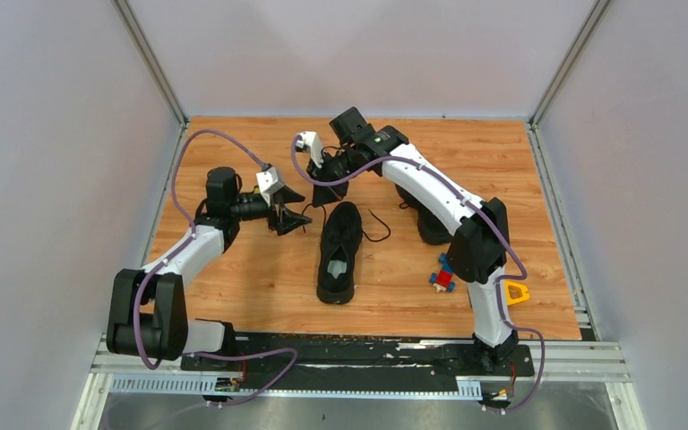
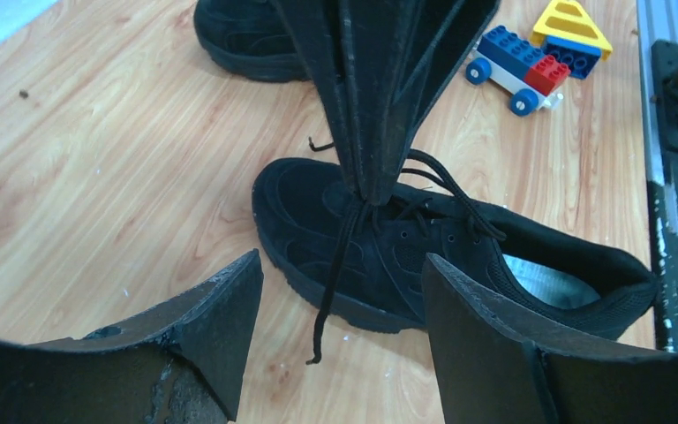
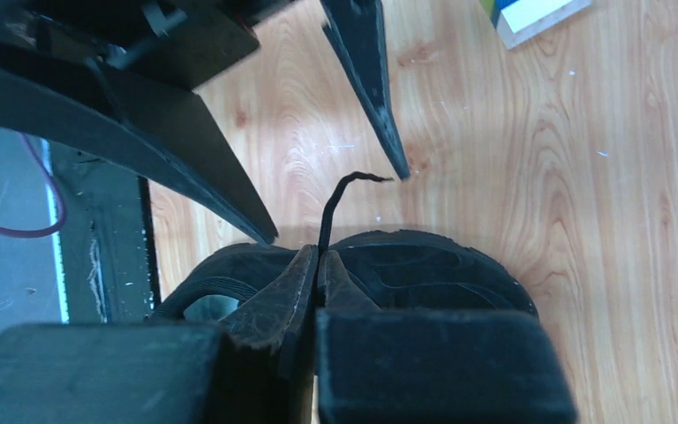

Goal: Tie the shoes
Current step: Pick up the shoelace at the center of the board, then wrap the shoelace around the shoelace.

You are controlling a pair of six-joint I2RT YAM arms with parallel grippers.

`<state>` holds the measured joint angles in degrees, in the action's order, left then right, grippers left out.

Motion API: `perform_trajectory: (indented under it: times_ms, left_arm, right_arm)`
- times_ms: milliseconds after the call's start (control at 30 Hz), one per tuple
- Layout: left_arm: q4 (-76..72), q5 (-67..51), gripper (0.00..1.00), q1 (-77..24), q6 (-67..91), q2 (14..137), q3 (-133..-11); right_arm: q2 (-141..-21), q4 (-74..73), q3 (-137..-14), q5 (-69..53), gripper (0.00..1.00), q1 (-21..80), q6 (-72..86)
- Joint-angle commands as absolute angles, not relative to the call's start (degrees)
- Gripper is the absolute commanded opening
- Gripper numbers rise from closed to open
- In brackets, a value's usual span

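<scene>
The left gripper point(image 2: 340, 265) hangs with its jaws spread wide and nothing between them, tips pointing nearly level toward the work. It looks set up as the receiving hand, waiting for something to be passed in.

Just ahead of those tips dangles a thin black lace point(image 2: 333, 291), its frayed end hanging free down the side of the shoe. Directly above it is the right gripper point(image 3: 320, 258), jaws pressed tight together on that lace a little back from its tip. It holds the strand lifted clear of the eyelets, so there is slack to cross or loop and a free end the left can take.

Under both grippers lies the near shoe point(image 2: 300, 212), a black sneaker resting on its sole on the wooden tabletop point(image 2: 97, 177), toe pointing to the left gripper's left, pale insole showing at the heel. Its laces look loose and unknotted, so the tying seems to be at an early stage.

Beyond the right gripper sits the second shoe point(image 2: 247, 40), only partly in view and untouched. Off to the right of it, well apart from the laces, a toy block car point(image 2: 516, 64) and a yellow block point(image 2: 572, 26) play no part.
</scene>
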<state>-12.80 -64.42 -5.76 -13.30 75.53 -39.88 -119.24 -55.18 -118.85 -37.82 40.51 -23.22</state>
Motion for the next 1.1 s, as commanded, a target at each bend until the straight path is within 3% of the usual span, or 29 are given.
perform_trajectory:
  times_ms: [0, 133, 267, 367, 433, 567, 633, 800, 1067]
  left_arm:
    - [-20.6, -64.8, 0.73, -8.85, -20.94, 76.17, -38.61]
    - [-22.0, -64.45, 0.61, -9.6, -21.16, 76.71, -38.42]
    - [-19.98, -64.2, 0.35, -9.61, -21.06, 76.45, -39.47]
    - [-15.0, -64.65, 0.06, -9.66, -21.89, 76.54, -41.06]
    - [-11.38, -64.73, 0.0, -9.66, -22.25, 76.44, -41.86]
    - [-7.13, -64.36, 0.0, -9.67, -19.22, 75.5, -41.79]
    - [-8.55, -63.82, 0.0, -9.67, -16.37, 74.55, -40.79]
    - [-9.82, -62.5, 0.0, -9.64, -14.1, 73.87, -40.17]
    - [-8.34, -62.22, 0.0, -9.61, -14.64, 73.48, -40.12]
  right_arm:
    - [-117.27, -54.12, -118.23, -45.33, 0.0, 39.72, -22.81]
    - [-117.69, -54.06, -118.32, -46.25, 0.0, 39.7, -22.34]
    - [-117.38, -54.14, -117.73, -45.33, 0.0, 39.68, -22.84]
    - [-117.03, -54.14, -117.05, -45.2, 0.0, 39.6, -22.89]
    - [-116.76, -54.01, -116.58, -45.08, 0.0, 39.3, -22.55]
    - [-115.82, -53.73, -114.27, -47.13, 0.26, 37.5, -20.55]
    - [-115.39, -53.79, -112.68, -49.5, 0.33, 36.59, -20.11]
    - [-114.45, -53.73, -109.05, -54.97, 0.36, 35.77, -18.37]
    - [-115.43, -53.03, -108.21, -59.22, 0.33, 35.77, -16.07]
